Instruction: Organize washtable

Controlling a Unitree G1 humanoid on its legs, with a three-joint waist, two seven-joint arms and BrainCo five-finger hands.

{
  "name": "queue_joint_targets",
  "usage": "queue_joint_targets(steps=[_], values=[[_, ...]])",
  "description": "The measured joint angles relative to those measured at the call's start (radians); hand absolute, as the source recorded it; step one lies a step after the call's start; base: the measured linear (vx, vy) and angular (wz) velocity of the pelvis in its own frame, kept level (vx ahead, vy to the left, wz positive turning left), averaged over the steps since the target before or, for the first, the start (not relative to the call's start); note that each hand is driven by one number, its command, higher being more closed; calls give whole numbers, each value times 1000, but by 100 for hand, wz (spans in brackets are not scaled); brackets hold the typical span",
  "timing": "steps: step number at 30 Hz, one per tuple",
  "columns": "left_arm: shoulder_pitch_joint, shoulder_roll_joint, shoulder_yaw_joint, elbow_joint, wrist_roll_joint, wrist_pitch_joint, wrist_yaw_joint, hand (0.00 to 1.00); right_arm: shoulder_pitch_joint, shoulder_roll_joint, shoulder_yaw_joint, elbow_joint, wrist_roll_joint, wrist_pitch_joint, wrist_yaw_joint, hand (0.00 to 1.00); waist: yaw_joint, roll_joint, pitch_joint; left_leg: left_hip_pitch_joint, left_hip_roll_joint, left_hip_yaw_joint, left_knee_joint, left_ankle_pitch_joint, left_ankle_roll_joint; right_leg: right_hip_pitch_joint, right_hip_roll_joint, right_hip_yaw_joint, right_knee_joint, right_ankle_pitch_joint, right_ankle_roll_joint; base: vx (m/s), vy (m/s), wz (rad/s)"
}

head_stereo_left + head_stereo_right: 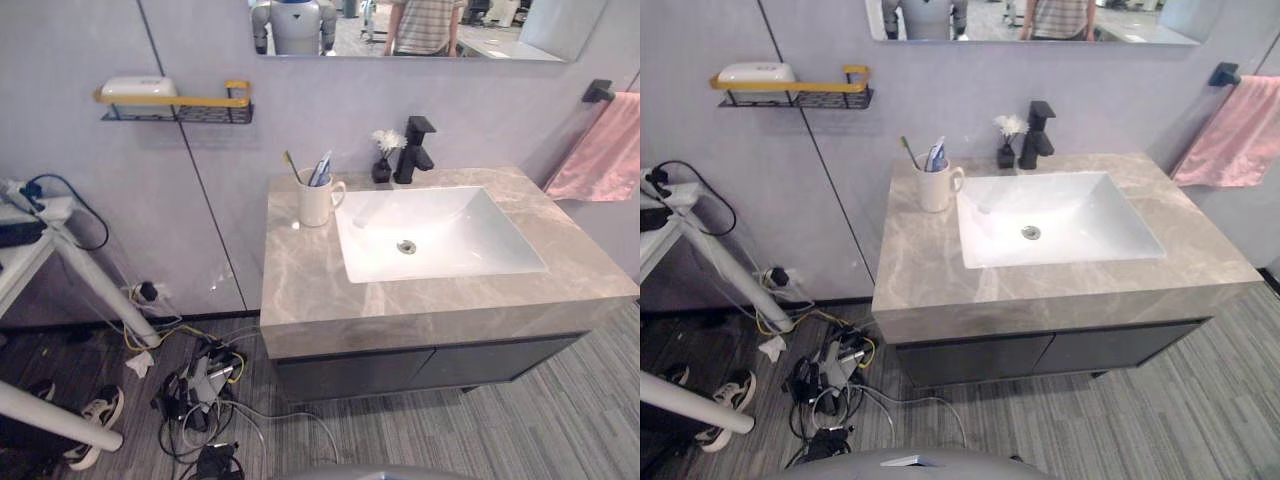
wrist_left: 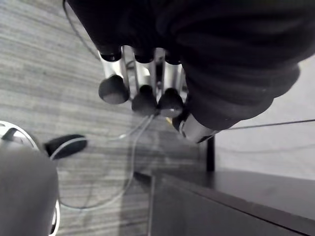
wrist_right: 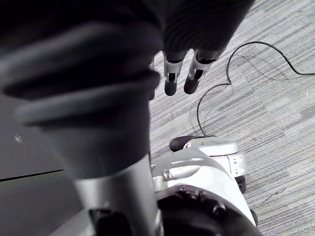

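Bench (image 1: 300, 285) open left of sink (image 1: 470, 235); mug (image 1: 317, 205) at sink's rear-left corner holds toothbrush (image 1: 290, 162), tube (image 1: 321, 168); left hand (image 2: 113, 88), right hand (image 3: 172, 81) slack, empty

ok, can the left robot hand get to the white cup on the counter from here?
Probably yes, once raised. The white cup stands at the left of the counter, bare stone before it. The left robot hand hangs low by the dark cabinet, holding nothing.
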Motion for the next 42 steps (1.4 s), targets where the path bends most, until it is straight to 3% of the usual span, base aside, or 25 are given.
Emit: queue_joint_targets(steps=[3,7,13,18,19,21,24,27,28,29,31,32,33,34,37,38,41,42], values=[[-4,5,1,43,-11,42,-66,0,-6,-10,-4,3,-13,21,5,0,-2,12,-5,23,0,30,0,-18,-10,-2,3,35,8,-7,-4,83,14,-36],[-11,8,-2,54,-24,62,-127,0,-14,-16,-7,7,-49,35,22,0,-1,24,-2,48,0,47,0,-29,-14,-1,3,43,27,-21,-6,80,14,-12],[-49,35,-131,80,-19,59,-124,0,-22,-21,-4,7,-58,41,29,0,-2,30,0,62,-1,49,0,-30,-11,2,4,52,37,-27,2,72,5,-5],[-67,32,-162,80,-20,57,-114,0,-31,-23,11,6,-77,40,29,0,-2,28,18,84,0,40,1,-29,-11,19,2,46,62,-46,5,14,-4,6],[-68,28,-163,79,-21,57,-113,0,-32,-24,21,6,-86,40,29,0,-2,40,22,86,1,27,1,-29,-11,28,0,34,65,-51,6,-4,-13,19],[-67,27,-162,77,-22,47,-113,0,-33,-31,53,5,-88,40,29,0,1,30,33,88,6,2,12,-28,-11,56,-1,7,69,-59,6,-5,-28,42],[-69,39,-151,44,-20,41,-109,0,-53,-32,104,5,-115,40,29,0,2,9,65,-4,49,-77,195,-81,-1,67,-12,-61,111,-90,-1,-67,-72,75],[-77,45,-99,24,-19,41,-103,0,-95,-46,133,7,-114,40,30,0,10,20,126,-116,97,-154,368,-98,-8,25,-18,-125,204,-131,-27,-162,-80,65],[-78,48,-75,36,-19,47,-98,0,-95,-53,129,8,-114,38,34,0,12,10,146,-152,122,-158,485,-158,-6,0,-22,-141,231,-138,-36,28,33,10],[-76,50,-55,45,-17,54,-97,0,-93,-57,122,4,-113,36,41,0,25,26,164,-182,164,-140,716,-231,-12,-8,-22,-132,257,-142,-43,94,79,-16],[-28,35,-32,73,-22,70,-92,0,-77,-58,121,-7,-109,29,44,0,21,34,160,-162,185,-143,968,-263,-7,-10,-20,-111,264,-143,-47,0,107,-19],[-22,24,-20,79,-20,71,-88,0,-74,-58,117,-10,-93,28,48,0,16,39,157,-123,187,-151,994,-262,-7,-15,-16,-107,259,-136,-46,-103,132,2],[-22,23,-12,85,-20,75,-88,0,-76,-59,113,-10,-92,28,52,0,15,42,155,-103,191,-158,978,-259,-7,-23,-13,-107,260,-130,-42,-134,208,14],[-23,17,2,85,-20,82,-88,0,-83,-62,110,-8,-92,31,61,0,16,57,147,-49,188,-159,871,-279,-34,-39,-6,-102,258,-112,-36,-87,219,9],[-22,32,-4,80,-20,93,-84,0,-88,-48,110,0,-93,40,61,0,22,22,130,57,84,-140,601,-338,-48,-42,0,-63,196,-33,-30,4,179,-7],[-39,38,-26,74,-19,93,-81,0,-89,-48,109,0,-93,40,60,0,16,22,129,85,51,-139,511,-342,-50,-58,-10,-45,193,-12,-25,-24,143,-9],[-99,47,-149,36,-19,87,-67,0,-90,-49,67,-3,-74,39,61,0,-5,38,117,88,-7,-141,358,-338,-43,-129,-35,-45,189,28,-10,-66,111,5],[-146,42,-205,27,-19,73,-63,0,-82,-48,50,-3,-65,36,64,0,-6,35,108,82,-38,-141,285,-321,-15,-170,-50,-42,187,44,1,-86,75,-3]])
